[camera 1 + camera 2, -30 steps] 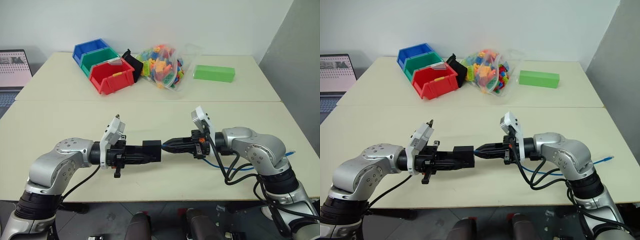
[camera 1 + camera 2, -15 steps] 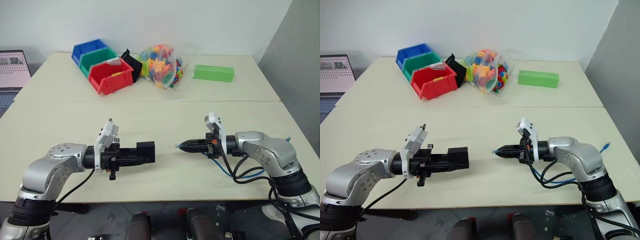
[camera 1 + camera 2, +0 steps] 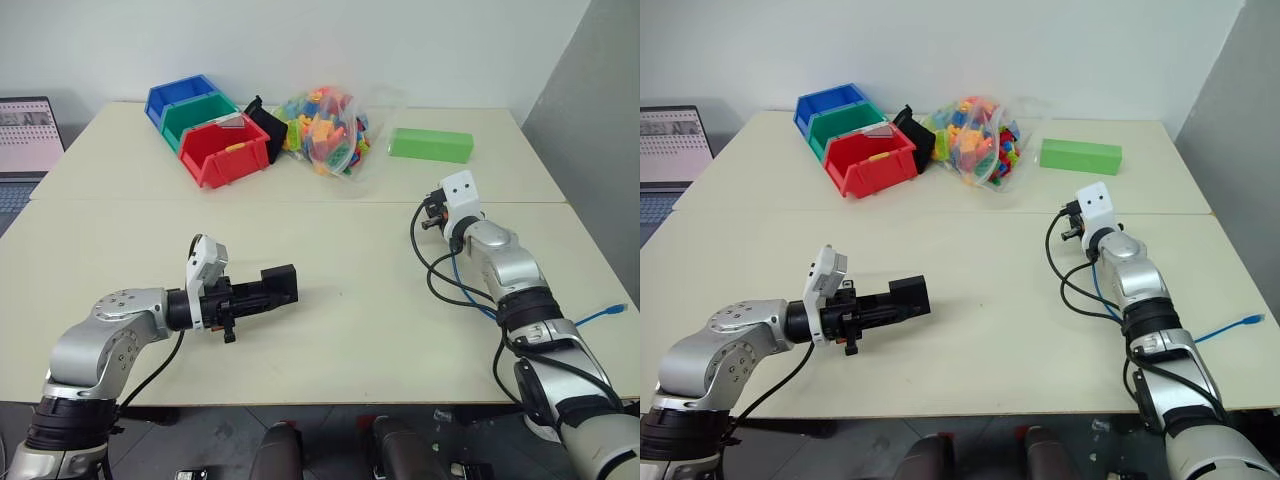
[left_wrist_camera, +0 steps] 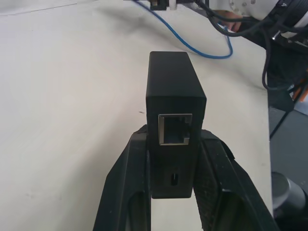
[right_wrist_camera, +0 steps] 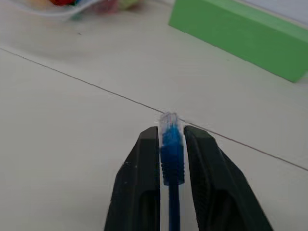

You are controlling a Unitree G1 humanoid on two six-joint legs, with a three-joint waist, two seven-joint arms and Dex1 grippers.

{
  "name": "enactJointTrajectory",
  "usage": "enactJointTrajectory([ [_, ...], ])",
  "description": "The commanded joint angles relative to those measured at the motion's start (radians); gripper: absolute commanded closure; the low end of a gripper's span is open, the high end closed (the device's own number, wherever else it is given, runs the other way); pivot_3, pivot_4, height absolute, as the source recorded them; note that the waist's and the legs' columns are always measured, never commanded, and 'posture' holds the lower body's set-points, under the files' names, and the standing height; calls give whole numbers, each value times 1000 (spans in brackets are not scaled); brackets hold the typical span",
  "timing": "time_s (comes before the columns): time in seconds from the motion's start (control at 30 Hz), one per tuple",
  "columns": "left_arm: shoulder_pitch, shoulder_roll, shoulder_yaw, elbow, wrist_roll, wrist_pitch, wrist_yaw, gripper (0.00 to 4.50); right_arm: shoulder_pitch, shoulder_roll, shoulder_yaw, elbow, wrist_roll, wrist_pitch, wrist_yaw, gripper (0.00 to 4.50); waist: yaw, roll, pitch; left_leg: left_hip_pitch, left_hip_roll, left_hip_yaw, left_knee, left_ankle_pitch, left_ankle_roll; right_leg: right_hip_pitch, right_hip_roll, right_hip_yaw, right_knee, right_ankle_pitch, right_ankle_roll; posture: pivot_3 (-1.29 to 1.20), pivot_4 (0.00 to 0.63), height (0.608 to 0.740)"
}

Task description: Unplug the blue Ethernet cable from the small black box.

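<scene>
Unplugging looks done: small black box [image 4: 174, 126], port empty, clamped in left gripper [image 4: 173, 192] over the table; blue Ethernet cable [image 5: 172, 144] plug pinched in right gripper [image 5: 172, 168] well apart; next, probably setting both down.

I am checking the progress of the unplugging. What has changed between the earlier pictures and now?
A second ago the blue Ethernet cable was plugged into the small black box. Now its port is empty. The right gripper, still shut on the plug, carried it away to the right and toward the far side of the table. The left gripper still holds the box. The bins, bag and green block stayed.
</scene>
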Motion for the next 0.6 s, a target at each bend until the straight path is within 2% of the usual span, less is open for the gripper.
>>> enactJointTrajectory([
  [0.03,-21,-25,5,3,33,-48,47,3718,-34,-2,-56,-16,2,-47,-1,2751,-1,0,0,0,0,0,0,0,0,0,0,0,0,0,0,0,150,740],
  [0.23,-96,-128,14,118,154,-179,220,3718,41,-18,-83,-234,41,-7,94,1483,1,1,0,0,0,-1,0,0,0,0,0,0,2,0,0,0,150,740],
  [0.4,-236,-226,34,369,333,-428,461,3718,149,-50,-19,-627,225,226,357,57,10,1,0,0,0,-1,1,0,0,0,0,-1,2,0,0,0,150,740],
  [0.5,-319,-258,23,565,417,-567,554,3718,188,-75,41,-860,337,376,454,3,7,1,0,0,0,-1,1,0,0,0,0,-1,2,0,0,0,150,740],
  [0.6,-380,-278,20,728,472,-679,618,3718,177,-61,55,-922,358,450,440,3,8,0,0,0,0,-1,1,0,0,0,0,-2,2,0,0,0,150,740],
])
